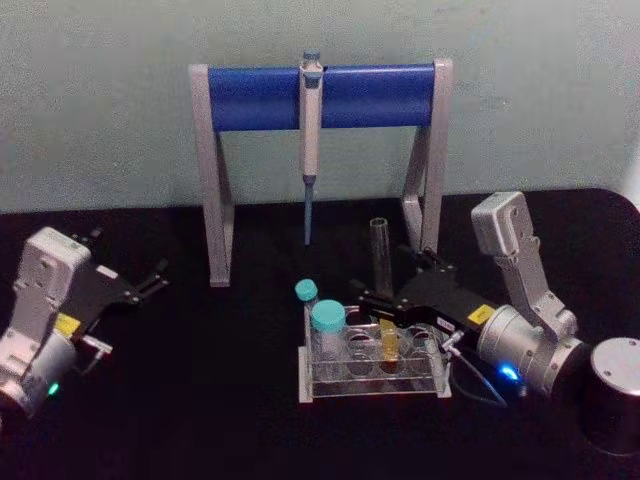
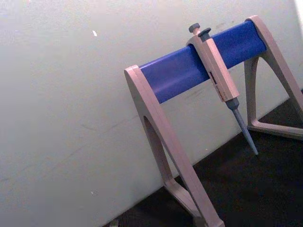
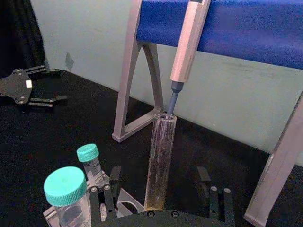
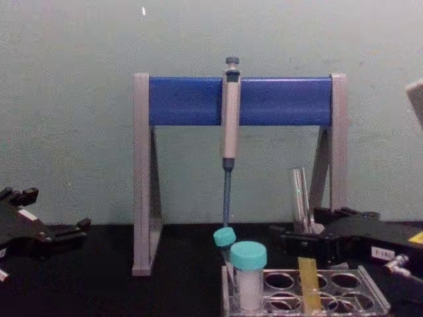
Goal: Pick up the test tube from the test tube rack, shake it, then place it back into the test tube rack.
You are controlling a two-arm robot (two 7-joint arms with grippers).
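The test tube stands upright in the test tube rack, clear glass with yellow liquid at its bottom. My right gripper is open, one finger on each side of the tube just above the rack. In the right wrist view the tube rises between the two spread fingers with gaps on both sides. From the chest, the tube stands over the rack with the right gripper at its lower part. My left gripper rests open at the far left of the table.
Two teal-capped tubes stand in the rack's left end. Behind the rack stands a grey-and-blue pipette stand with a pipette hanging behind and to the left of the tube. A dark cylinder sits at the right edge.
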